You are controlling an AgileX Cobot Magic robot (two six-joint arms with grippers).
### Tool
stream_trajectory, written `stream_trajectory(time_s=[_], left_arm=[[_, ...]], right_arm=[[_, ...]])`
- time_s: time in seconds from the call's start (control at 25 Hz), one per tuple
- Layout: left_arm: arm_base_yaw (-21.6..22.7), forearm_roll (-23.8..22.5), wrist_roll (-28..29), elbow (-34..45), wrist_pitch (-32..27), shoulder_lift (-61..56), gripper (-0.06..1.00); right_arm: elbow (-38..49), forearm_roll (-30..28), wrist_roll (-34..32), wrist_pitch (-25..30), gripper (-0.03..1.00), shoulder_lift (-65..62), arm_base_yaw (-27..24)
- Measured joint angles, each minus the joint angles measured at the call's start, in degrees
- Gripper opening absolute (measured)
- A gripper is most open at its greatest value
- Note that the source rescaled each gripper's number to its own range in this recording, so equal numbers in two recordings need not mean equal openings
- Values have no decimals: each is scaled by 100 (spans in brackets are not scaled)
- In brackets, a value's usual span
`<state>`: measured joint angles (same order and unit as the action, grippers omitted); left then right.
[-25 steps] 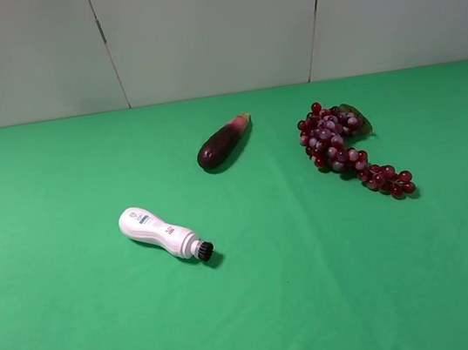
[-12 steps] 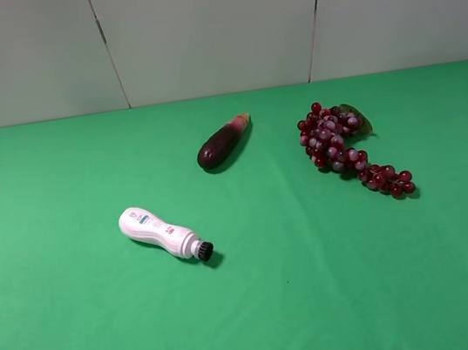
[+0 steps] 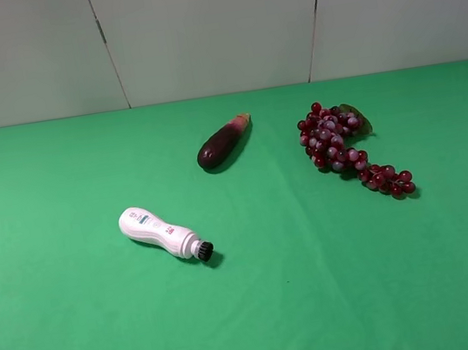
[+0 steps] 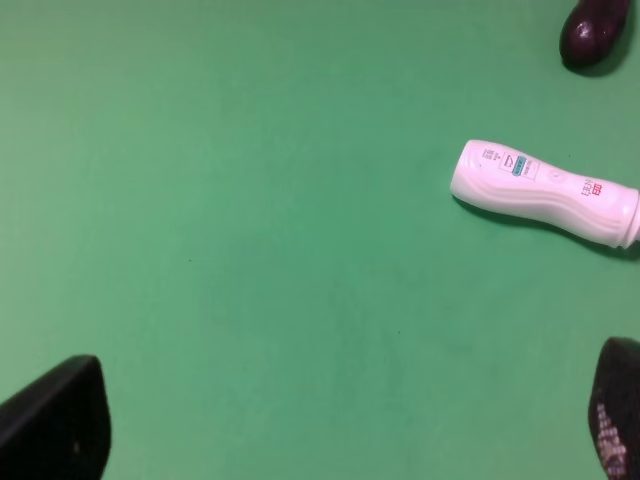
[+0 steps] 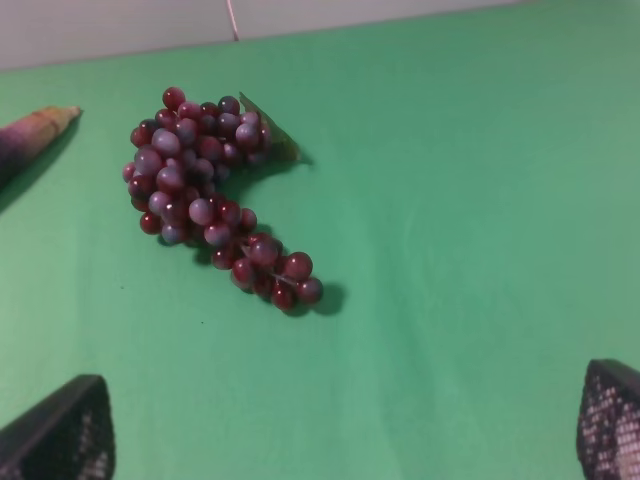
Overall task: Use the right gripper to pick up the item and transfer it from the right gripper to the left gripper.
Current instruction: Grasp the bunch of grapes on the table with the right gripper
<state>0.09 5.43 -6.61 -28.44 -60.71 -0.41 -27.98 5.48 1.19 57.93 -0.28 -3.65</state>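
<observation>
Dark-red glossy grape bunch (image 3: 349, 151) with a dull green leaf lies at two o'clock on the green worktop (image 3: 341, 300). A dark purple eggplant (image 3: 223, 142) sits at its nine o'clock and a white bottle-shaped device (image 3: 162, 232) at eight. Well apart from them, the right end effector (image 5: 333, 440) and the left end effector (image 4: 335, 420) both gape wide, holding nothing.

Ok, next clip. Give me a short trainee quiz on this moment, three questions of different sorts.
1. Multiple choice: how many things lie on the green table? A two, B three, C four.
2. True or false: the right end effector is shut on the grape bunch.
3. Short answer: which end of the bunch carries the leaf, the one toward the back wall or the one toward the camera?

Key
1. B: the grape bunch, the eggplant and the white bottle-shaped device.
2. False: its jaws stand wide apart, clear of the bunch.
3. The end toward the back wall.
</observation>
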Motion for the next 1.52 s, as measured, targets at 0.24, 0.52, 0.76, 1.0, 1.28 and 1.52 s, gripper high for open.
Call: stream_trajectory(time_s=[0.24, 0.52, 0.76, 1.0, 1.28, 1.52], left_arm=[[0, 0, 0, 0, 0, 0, 100], [0, 0, 0, 0, 0, 0, 100], [0, 0, 0, 0, 0, 0, 100], [0, 0, 0, 0, 0, 0, 100], [0, 0, 0, 0, 0, 0, 100], [0, 0, 0, 0, 0, 0, 100]], right_arm=[[0, 0, 0, 0, 100, 0, 0], [0, 0, 0, 0, 100, 0, 0], [0, 8, -119, -15, 100, 0, 0], [-32, 24, -119, -41, 100, 1114, 0], [-673, 34, 74, -690, 100, 3681, 100], [-1339, 34, 465, -1746, 100, 5934, 1050]])
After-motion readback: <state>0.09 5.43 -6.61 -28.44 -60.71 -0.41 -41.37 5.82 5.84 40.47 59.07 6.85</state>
